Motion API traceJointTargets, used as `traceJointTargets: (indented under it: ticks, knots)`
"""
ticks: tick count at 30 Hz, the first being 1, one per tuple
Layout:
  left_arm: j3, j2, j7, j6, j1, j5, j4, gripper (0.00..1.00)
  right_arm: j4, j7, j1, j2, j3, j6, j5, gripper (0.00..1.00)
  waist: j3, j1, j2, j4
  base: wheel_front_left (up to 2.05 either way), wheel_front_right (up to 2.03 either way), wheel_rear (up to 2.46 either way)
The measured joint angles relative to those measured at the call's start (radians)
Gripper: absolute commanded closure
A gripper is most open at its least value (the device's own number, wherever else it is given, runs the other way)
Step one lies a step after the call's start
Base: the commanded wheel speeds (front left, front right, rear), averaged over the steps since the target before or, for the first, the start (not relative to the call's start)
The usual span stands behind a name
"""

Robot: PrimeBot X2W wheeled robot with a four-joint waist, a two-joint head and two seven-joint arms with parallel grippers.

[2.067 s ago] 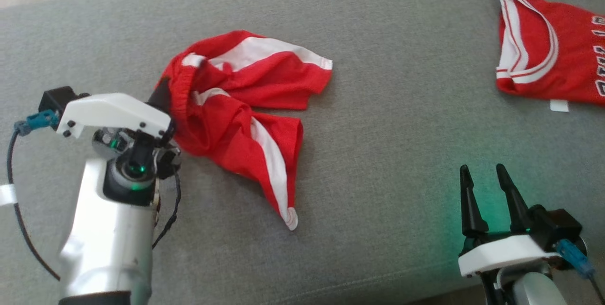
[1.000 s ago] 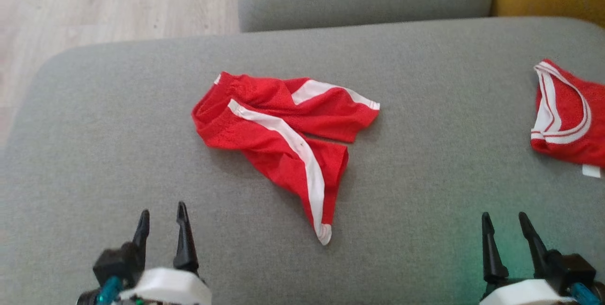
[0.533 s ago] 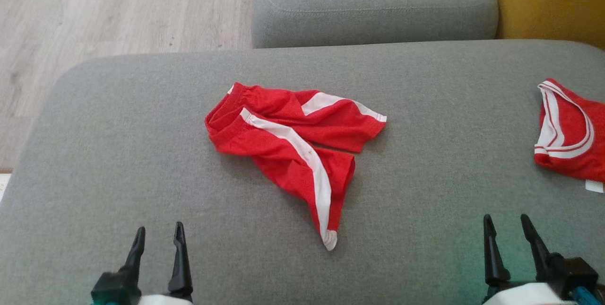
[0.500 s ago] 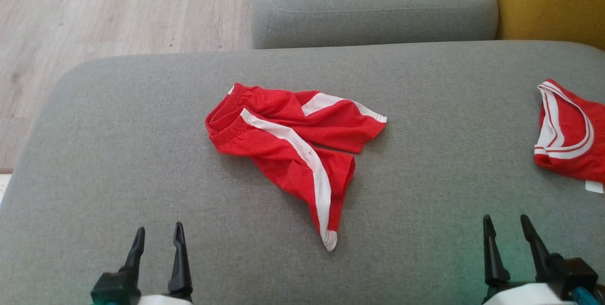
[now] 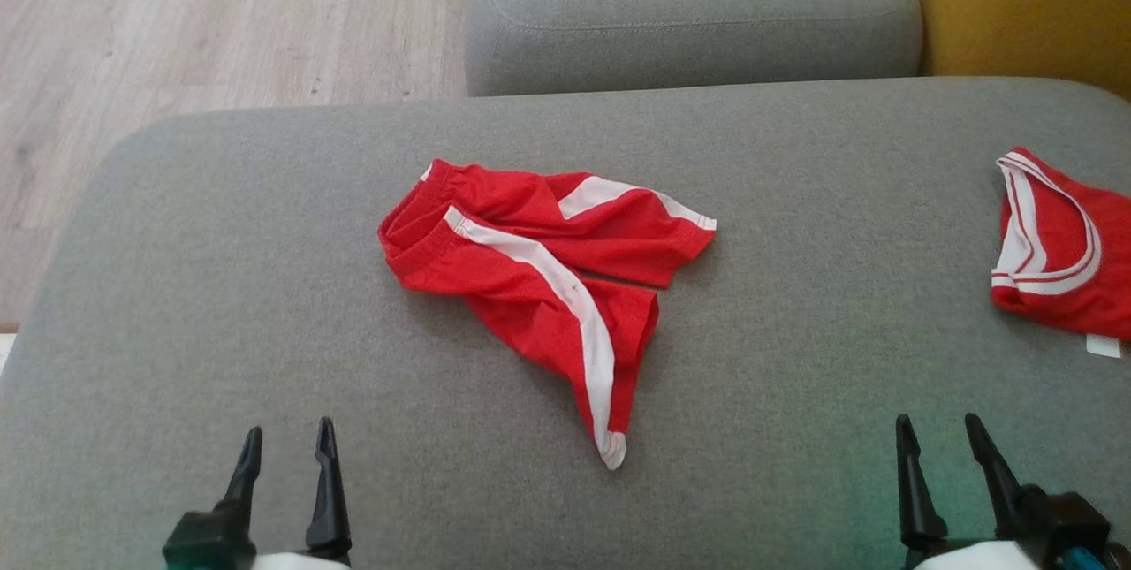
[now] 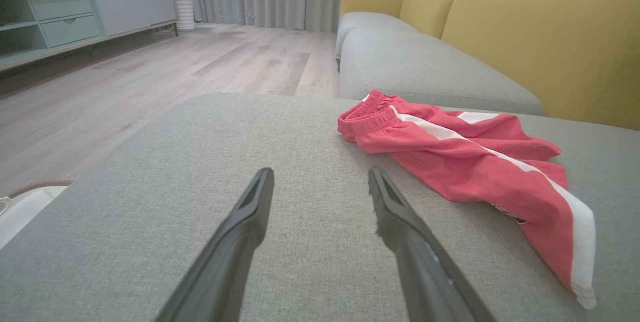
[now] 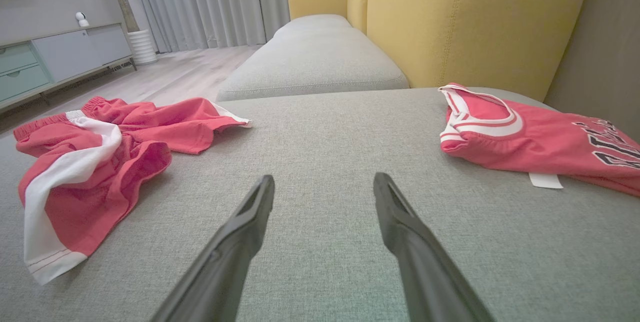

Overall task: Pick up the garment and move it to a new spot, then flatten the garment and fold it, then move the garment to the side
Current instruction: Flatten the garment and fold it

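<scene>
Head view: I see the shorts (image 5: 539,261) crumpled mid-cushion (image 5: 221,225); left gripper (image 5: 290,429) and right gripper (image 5: 937,420) both gape wide, holding nothing.
Left wrist view: shorts lie ahead-right, clear of my fingers.
Right wrist view: shorts left, jersey (image 7: 540,137) right.

Left gripper (image 5: 290,427): two long dark tapered fingers, low at left of head view, pointing up, jaws spread wide, empty. Right gripper (image 5: 937,418): same dark two-finger type, low at right, fingers up and leaning slightly left, jaws spread wide, empty. White wrist cover (image 5: 972,559) below right fingers.
</scene>
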Motion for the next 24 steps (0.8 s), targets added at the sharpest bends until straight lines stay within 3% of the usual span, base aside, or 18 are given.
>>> traceJointTargets:
  ticks: [8, 13, 20, 24]
  knots:
    - [-0.006, -0.012, 0.000, -0.028, -0.012, 0.025, 0.008, 0.00, 0.000, 0.000, -0.002, 0.000, 0.012, 0.000, 0.006, 0.00, 0.017, 0.0000, 0.0000, -0.018, 0.00, 0.00, 0.00]
    - [-0.050, -0.015, 0.021, -0.036, -0.121, 0.068, 0.073, 0.00, -0.006, 0.000, -0.005, 0.000, 0.019, 0.000, 0.006, 0.00, 0.039, 0.0000, 0.0000, -0.026, 0.00, 0.00, 0.00]
    - [-0.138, -0.026, 0.230, -0.045, -0.480, 0.115, 0.222, 0.00, -0.011, 0.000, -0.045, 0.000, 0.045, 0.000, 0.016, 0.00, 0.116, 0.0000, 0.0000, -0.048, 0.00, 0.00, 0.00]
    - [-0.141, -0.036, 0.322, -0.042, -0.654, 0.116, 0.359, 0.00, -0.011, 0.000, -0.085, 0.000, 0.066, 0.000, 0.016, 0.00, 0.163, 0.0000, 0.0000, -0.070, 0.00, 0.00, 0.00]
